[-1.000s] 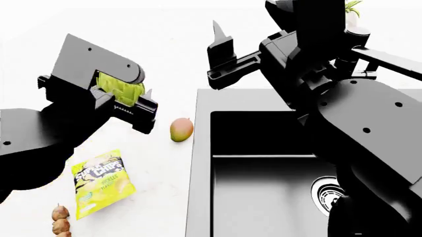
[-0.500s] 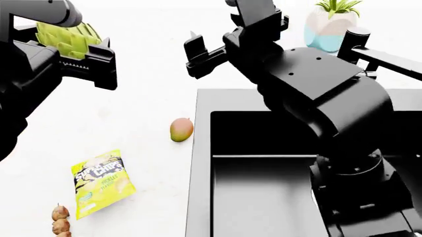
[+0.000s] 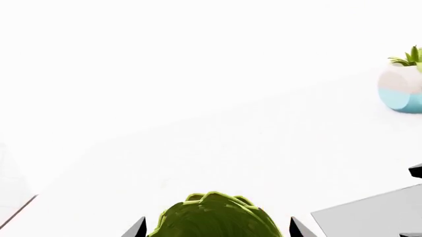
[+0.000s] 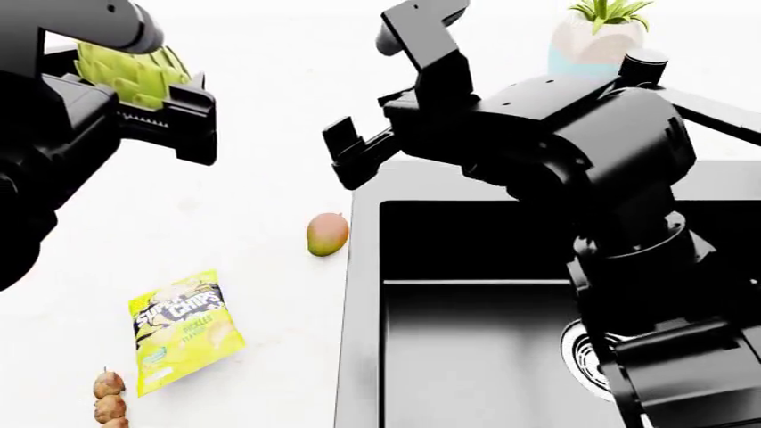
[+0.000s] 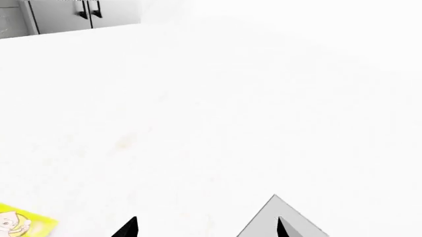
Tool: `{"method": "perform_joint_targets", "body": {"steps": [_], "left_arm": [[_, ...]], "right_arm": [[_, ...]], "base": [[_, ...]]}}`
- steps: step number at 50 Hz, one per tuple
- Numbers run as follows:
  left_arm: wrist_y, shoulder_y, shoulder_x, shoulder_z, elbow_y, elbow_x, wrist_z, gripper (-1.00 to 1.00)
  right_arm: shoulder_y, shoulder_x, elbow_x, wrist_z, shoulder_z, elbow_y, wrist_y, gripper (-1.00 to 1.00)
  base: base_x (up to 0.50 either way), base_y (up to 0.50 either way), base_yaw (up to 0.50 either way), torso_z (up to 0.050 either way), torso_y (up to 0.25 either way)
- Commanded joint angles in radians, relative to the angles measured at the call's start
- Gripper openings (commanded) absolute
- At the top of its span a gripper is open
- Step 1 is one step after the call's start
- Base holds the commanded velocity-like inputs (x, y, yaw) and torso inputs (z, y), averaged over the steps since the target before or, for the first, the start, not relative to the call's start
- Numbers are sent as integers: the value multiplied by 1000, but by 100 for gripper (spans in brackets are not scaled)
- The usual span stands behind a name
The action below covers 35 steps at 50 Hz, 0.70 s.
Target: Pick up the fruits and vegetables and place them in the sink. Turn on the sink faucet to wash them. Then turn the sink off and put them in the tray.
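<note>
left fingers (image 4: pixel 167 107) clamp artichoke (image 4: pixel 125 67), half-hidden | right fingers (image 4: pixel 369 98) apart, empty | mango (image 4: pixel 326 234) on counter

The sink (image 4: pixel 476 339) lies open from above on its near left side, but the right arm (image 4: pixel 594 152) crosses over its far rim. White counter (image 4: pixel 249 178) left of it holds the mango (image 4: pixel 326 234) and a chip bag (image 4: pixel 184 332), well apart.

Both arms were matte black, built from rounded, bulky housings dotted with small pale screws; each ended in a boxy gripper, left (image 4: pixel 155 107) and right (image 4: pixel 369 89), with flat, angular black fingers
</note>
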Motion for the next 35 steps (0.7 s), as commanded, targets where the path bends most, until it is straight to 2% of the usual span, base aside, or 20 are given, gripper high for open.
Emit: {"method": "perform_joint_targets", "body": {"steps": [1,8,26,35], "left_arm": [[6,-6,-3,11,2,-6,-8,-100],[12,-7,-9,20,-1,-2,-3,-100],[13,-11,-14,40,4,-9,-9,-100],[34,7,-23,45,5,0,2,-100]], "right_arm": [[-24,-15,17,-60,-45,75,-24,100],[-43,-42,-1,-87,-73,165,-97,100],[-114,-46,42,-88,-116,141,-52,100],[-108,-90,5,-140,-154,294,-167,100]], "base": [[0,0,0,0,0],[0,0,0,0,0],[0,0,0,0,1],[0,0,0,0,0]]}}
